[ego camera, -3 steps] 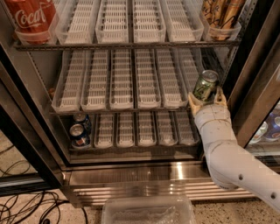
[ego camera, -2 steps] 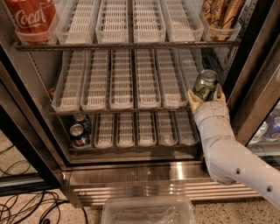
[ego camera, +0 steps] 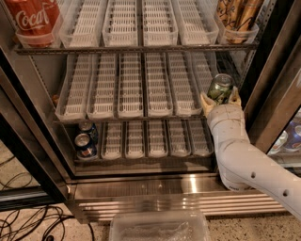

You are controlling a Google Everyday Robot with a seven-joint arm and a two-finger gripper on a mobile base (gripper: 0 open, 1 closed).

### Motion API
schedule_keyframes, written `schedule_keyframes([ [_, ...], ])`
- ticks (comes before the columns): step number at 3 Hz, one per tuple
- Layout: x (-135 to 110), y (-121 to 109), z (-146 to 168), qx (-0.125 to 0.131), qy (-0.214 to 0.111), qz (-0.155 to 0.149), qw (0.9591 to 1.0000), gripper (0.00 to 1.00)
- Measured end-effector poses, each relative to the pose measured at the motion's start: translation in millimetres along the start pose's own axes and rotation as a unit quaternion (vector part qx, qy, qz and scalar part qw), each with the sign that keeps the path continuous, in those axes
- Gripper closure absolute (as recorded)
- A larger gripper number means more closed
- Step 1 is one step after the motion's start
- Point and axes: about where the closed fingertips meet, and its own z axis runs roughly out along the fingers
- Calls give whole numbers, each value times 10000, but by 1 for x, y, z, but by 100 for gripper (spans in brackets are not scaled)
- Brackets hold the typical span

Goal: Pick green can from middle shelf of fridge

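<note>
The green can [ego camera: 219, 88] has a silver lid and sits between the fingers of my gripper [ego camera: 220, 98], at the front right end of the middle shelf [ego camera: 131, 89]. The gripper is still open around the can, which sits tilted, just in front of the rightmost white tray. My white arm [ego camera: 244, 160] comes in from the lower right. The fridge [ego camera: 155, 188] stands open, with its steel base below.
A big red Coca-Cola can [ego camera: 34, 19] stands top left. Tan cans [ego camera: 239, 14] stand top right. Two blue cans [ego camera: 86, 140] sit on the bottom shelf at left. A clear plastic bin [ego camera: 160, 227] lies on the floor. Cables [ego camera: 33, 221] lie at left.
The gripper and the green can have shifted slightly further in at the shelf's right end. Everything else is unchanged.
</note>
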Motion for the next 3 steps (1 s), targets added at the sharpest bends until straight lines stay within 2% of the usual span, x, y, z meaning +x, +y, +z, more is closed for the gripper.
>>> schedule_keyframes([
  [1,2,1,5,9,42,70,10000,45],
  [2,1,6,7,-71,61,167,9998,64],
  [3,0,14,7,-227,73,256,9994,87],
])
